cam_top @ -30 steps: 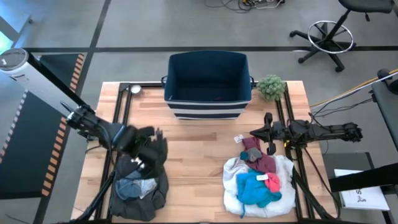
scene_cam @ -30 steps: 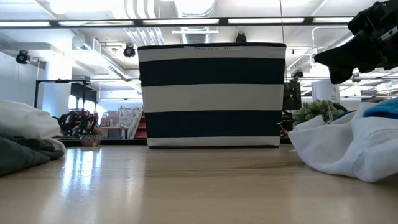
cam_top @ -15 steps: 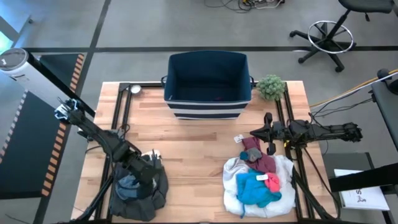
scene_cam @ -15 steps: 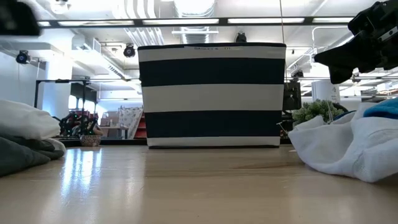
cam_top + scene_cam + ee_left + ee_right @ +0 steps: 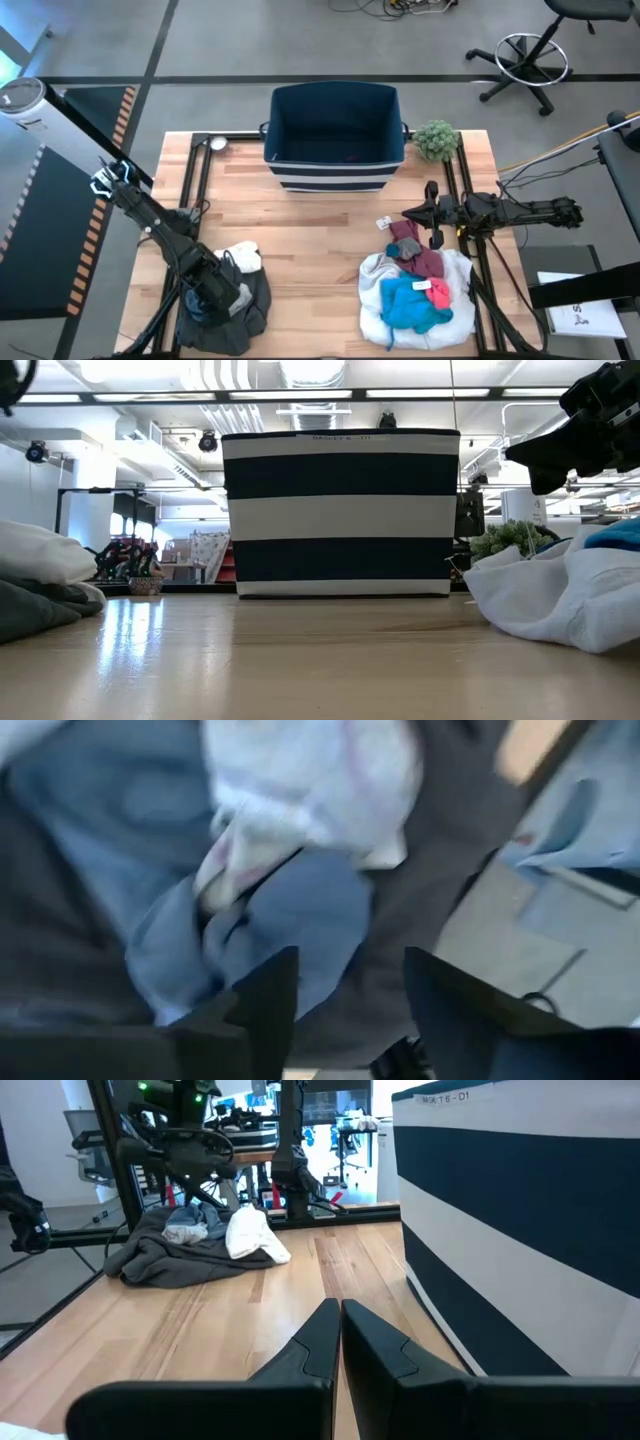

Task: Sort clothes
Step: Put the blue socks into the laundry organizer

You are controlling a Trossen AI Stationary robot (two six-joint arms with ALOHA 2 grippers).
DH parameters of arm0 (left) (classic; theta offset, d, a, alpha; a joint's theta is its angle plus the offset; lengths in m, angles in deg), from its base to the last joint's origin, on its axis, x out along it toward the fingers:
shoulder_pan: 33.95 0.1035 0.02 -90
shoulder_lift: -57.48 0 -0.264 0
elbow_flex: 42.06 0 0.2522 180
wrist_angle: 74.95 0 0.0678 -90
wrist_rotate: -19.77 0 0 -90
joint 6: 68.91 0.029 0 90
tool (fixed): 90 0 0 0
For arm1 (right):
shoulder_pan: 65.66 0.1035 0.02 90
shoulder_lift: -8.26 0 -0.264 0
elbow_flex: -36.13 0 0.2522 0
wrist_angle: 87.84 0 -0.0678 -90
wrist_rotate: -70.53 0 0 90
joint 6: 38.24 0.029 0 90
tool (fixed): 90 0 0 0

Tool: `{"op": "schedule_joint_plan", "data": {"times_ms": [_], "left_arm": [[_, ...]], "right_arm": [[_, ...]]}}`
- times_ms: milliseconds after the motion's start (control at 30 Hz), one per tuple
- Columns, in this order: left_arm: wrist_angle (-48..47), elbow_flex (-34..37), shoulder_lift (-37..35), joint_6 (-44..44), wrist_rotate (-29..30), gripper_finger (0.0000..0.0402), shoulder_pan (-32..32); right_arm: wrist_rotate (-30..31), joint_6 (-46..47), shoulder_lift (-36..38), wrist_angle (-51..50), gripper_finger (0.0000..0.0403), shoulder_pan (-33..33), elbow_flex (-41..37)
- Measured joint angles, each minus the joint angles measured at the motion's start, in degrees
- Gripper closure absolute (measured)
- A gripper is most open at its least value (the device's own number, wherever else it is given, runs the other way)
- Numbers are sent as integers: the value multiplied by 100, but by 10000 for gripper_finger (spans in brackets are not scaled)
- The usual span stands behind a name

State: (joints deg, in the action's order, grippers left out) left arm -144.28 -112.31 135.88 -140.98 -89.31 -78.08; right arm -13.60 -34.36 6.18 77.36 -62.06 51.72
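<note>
At the table's near left lies a large dark grey garment [image 5: 235,310], with a blue-grey piece [image 5: 300,920] and a small white piece [image 5: 243,260] on top of it. My left gripper [image 5: 215,292] hangs open just over this pile, its fingers [image 5: 262,1005] pointing down at the blue-grey piece. At the near right a second pile holds a large white garment [image 5: 375,275], a bright blue one [image 5: 408,305], a pink piece [image 5: 438,292] and a maroon piece [image 5: 415,250]. My right gripper [image 5: 432,215] waits shut beside that pile's far edge.
The navy bin with white stripes [image 5: 335,130] stands at the table's far middle, and a small green plant [image 5: 436,140] is to its right. Bare wood lies between the two piles. Dark frame rails [image 5: 190,190] run along both sides of the table.
My left gripper has gone toward the table's near edge and down, from above the bare wood to just over the dark grey pile. The small white piece now lies on the pile's far edge, apart from the gripper.
</note>
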Motion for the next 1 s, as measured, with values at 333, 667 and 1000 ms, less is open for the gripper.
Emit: {"op": "schedule_joint_plan", "data": {"times_ms": [333, 667, 1000], "left_arm": [[-658, 0, 202, 73, 54, 148, -209], [-754, 0, 985, 792, 13, 202, -206], [-773, -189, 942, 1295, -1168, 387, -171]], "right_arm": [[0, -1, 1, 0, 403, 0, 0], [0, -1, 1, 0, 403, 0, 1], [0, 0, 0, 0, 403, -1, 1]]}}
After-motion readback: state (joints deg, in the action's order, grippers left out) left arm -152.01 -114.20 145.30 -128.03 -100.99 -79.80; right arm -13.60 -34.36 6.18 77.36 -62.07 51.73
